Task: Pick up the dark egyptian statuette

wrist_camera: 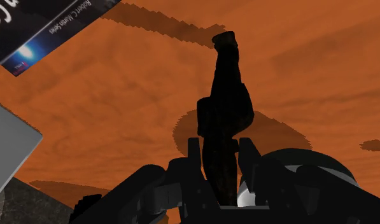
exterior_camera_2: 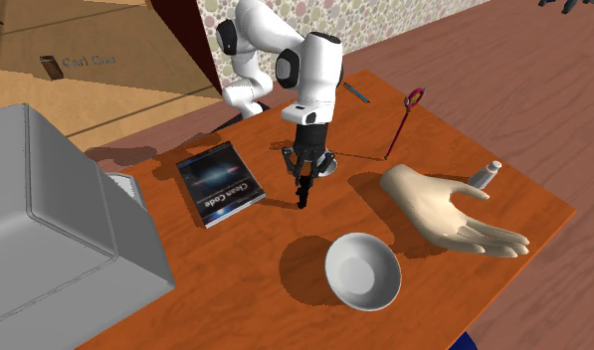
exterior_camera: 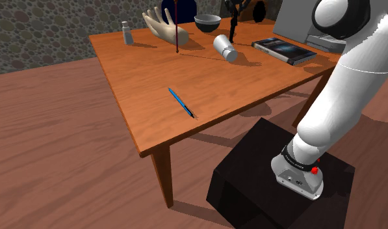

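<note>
Over the middle of the wooden table (exterior_camera_2: 285, 214), the arm reaches down with its black gripper (exterior_camera_2: 304, 171) clamped on the dark statuette (exterior_camera_2: 302, 191). From the wrist view you can see it plainly: the two fingers (wrist_camera: 195, 156) press against either side of the slim black figure (wrist_camera: 225, 95), which sticks out past them toward the tabletop. Its lower end looks to hang clear of the wood, with a round shadow lying under it, though I can't be sure of the gap.

Just beside the statuette, toward the second exterior view's left, lies a dark-covered book (exterior_camera_2: 220, 181), and beyond that a big grey box (exterior_camera_2: 56, 219) sits at the table's edge. On the other side a white bowl (exterior_camera_2: 362, 270) stands upright near a pale model hand (exterior_camera_2: 449, 211) lying palm up, and a small grey shaker (exterior_camera_2: 484, 177) sits just behind the hand. A thin red stick with a loop on top (exterior_camera_2: 404, 119) stands on its own. A blue pen (exterior_camera: 182, 103) lies well apart from all this, near the table edge by the black stand (exterior_camera: 277, 182)
</note>
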Motion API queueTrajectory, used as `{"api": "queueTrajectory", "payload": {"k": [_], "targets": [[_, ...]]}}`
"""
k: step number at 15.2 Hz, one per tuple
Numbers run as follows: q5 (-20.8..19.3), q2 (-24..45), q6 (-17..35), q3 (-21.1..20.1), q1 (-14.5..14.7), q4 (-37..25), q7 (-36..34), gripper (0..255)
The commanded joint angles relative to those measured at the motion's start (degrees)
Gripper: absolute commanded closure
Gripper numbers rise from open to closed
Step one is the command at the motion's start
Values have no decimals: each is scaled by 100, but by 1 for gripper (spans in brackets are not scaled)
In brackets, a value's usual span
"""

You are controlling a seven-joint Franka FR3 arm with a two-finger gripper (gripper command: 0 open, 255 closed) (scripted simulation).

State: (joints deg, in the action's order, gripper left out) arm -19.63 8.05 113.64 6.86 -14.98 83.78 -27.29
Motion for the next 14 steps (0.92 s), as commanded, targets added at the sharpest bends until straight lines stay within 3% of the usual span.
{"api": "queueTrajectory", "payload": {"k": [1, 7, 14], "targets": [[-1, -1, 3, 1, -1, 6, -1, 255], [-1, 6, 4, 0, 0, 1, -3, 255], [91, 189, -567, -7, -1, -782, 198, 255]]}}
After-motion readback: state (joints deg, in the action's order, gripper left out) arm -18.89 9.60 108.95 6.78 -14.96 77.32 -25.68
